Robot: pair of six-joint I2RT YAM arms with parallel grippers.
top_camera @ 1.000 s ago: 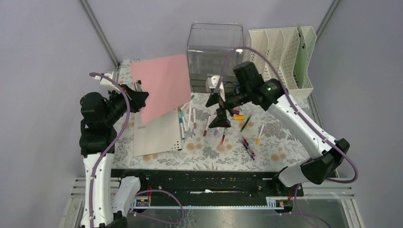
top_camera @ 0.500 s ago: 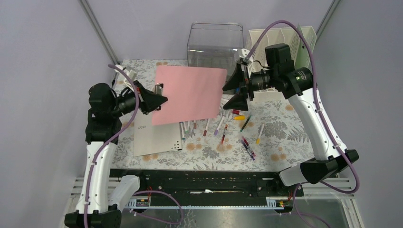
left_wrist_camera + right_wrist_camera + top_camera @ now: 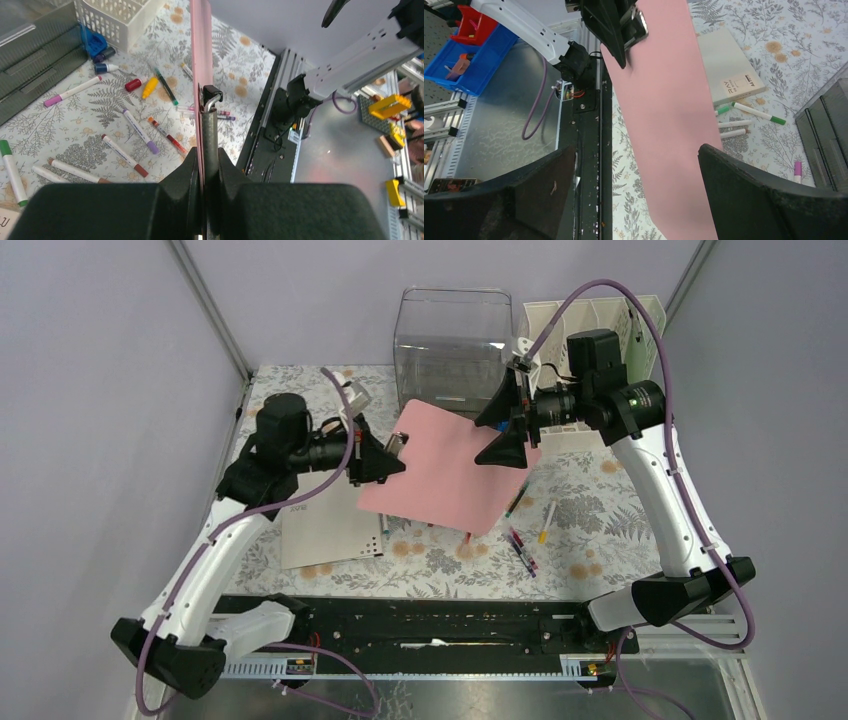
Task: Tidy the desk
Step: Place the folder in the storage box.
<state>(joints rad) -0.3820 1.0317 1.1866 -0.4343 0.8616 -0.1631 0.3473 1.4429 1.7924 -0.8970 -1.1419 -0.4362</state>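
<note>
Desk (image 3: 600,530) fills the middle of the top view, with a black rail along its lower edge. The pink board (image 3: 455,465) is lifted and tilted over the centre, blocking the cloth and most markers beneath. It shows edge-on in the left wrist view. Clear box (image 3: 450,340) sits at upper centre, lower front hidden by the board. White file rack (image 3: 640,330) at upper right is mostly hidden behind the right arm. Grey notebook (image 3: 320,530) lies lower left, one corner covered. Left gripper (image 3: 385,455) is pinched narrow on the board's clip end. Right gripper (image 3: 510,425) is spread wide around the board's far edge; contact unclear. Loose markers (image 3: 522,550) lie right of the board.
</note>
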